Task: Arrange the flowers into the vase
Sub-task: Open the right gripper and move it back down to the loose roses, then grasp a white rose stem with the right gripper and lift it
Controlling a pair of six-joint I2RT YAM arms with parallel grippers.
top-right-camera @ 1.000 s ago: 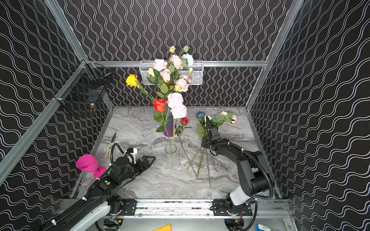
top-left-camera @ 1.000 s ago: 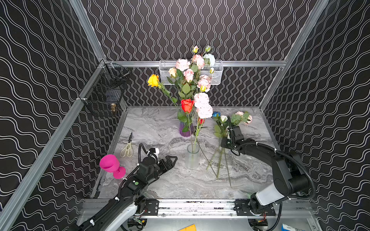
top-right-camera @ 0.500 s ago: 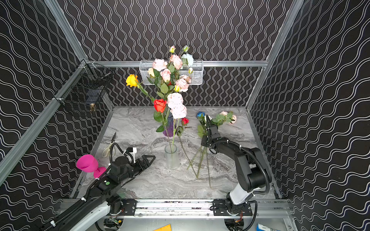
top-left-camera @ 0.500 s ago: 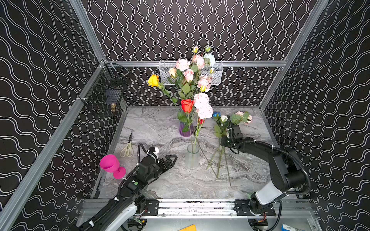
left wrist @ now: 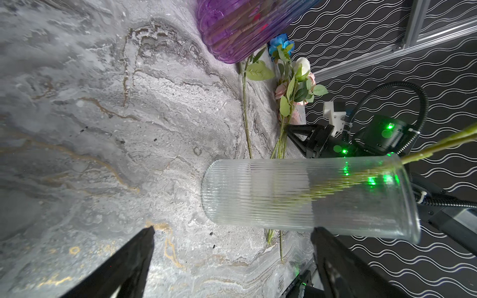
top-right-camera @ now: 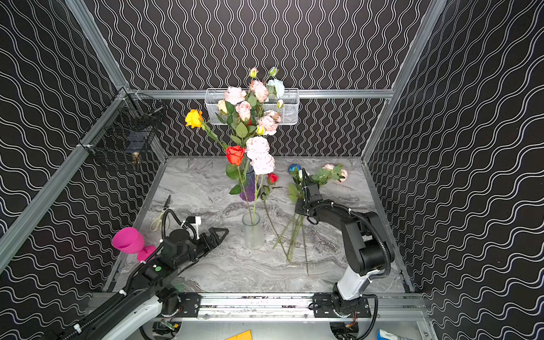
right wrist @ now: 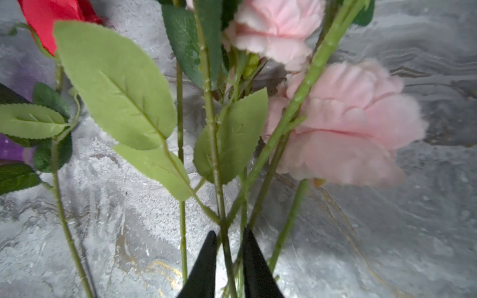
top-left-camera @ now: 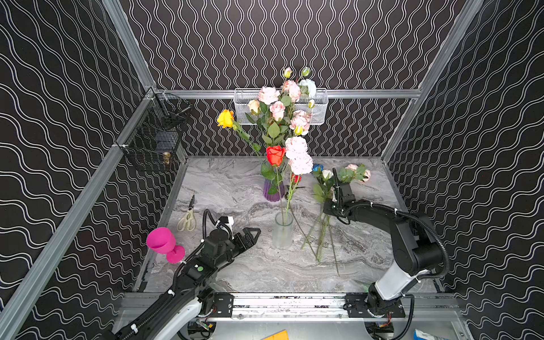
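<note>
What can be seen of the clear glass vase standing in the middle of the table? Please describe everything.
The clear vase is a tall cylinder of ribbed, see-through glass with a smooth rim. It stands upright on the marble table, nearer the robot than the purple vase. Two green stems lean inside it, bearing a red rose and pale pink roses. The open left tool is beside it, not touching.
</note>
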